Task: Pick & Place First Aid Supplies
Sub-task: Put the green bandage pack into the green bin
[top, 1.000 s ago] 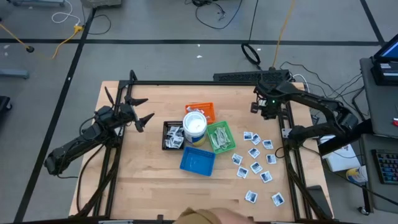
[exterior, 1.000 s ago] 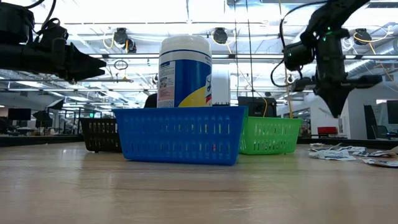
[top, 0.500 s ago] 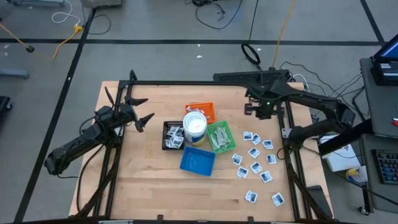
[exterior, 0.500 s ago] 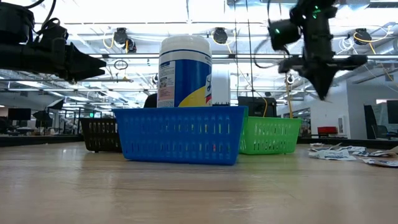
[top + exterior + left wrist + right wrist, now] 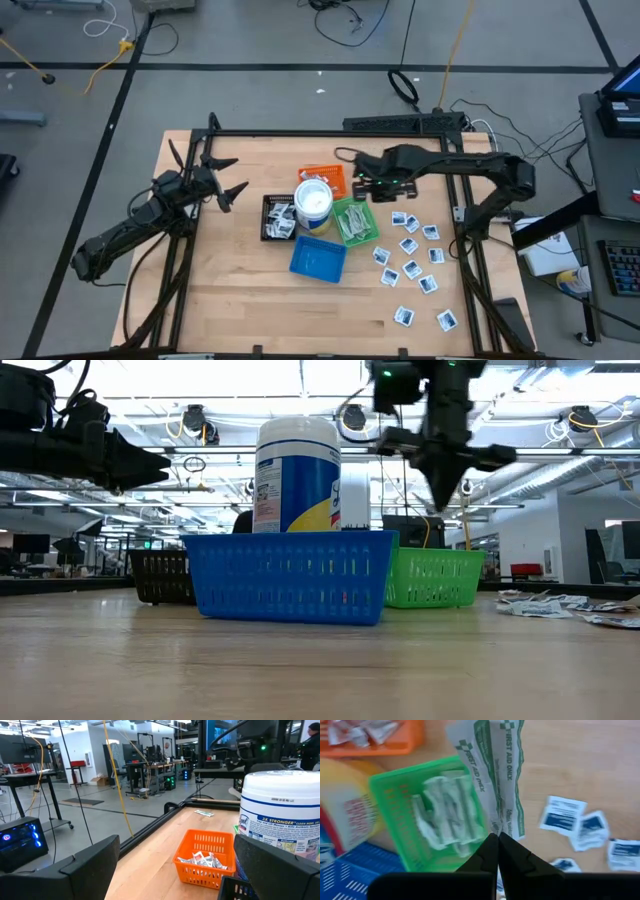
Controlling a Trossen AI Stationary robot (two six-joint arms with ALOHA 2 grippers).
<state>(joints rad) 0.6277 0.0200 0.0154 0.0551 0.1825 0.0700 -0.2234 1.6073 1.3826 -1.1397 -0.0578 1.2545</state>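
Observation:
My right gripper (image 5: 366, 186) is shut on a pale wrapped strip with green print (image 5: 487, 765), high above the far right corner of the green tray (image 5: 366, 236). In the low view it (image 5: 444, 498) points down over that tray (image 5: 432, 578). The green tray (image 5: 390, 795) holds several like strips (image 5: 445, 815). Several white square packets with dark-blue print (image 5: 410, 248) lie flat on the table to the right. My left gripper (image 5: 228, 180) is open and empty, in the air at the table's left. My right gripper pinches the strip by one end (image 5: 496, 826) between its two fingertips, which come from above and point down. The strip sticks out from the fingertips toward the table's far side, clear of the table and the tray. Whether it is one wrapper or two side by side, I cannot tell.
A white round tub with a blue band (image 5: 313, 203) stands among the trays: orange (image 5: 334, 174) at the far side with red-marked packets, black (image 5: 268, 228) to the left with packets, blue (image 5: 318, 258) nearest. Black frame rails run along the table's edges.
My right gripper has gone from the table's far right toward the left and a little upward, still shut, and now stands over the green tray.

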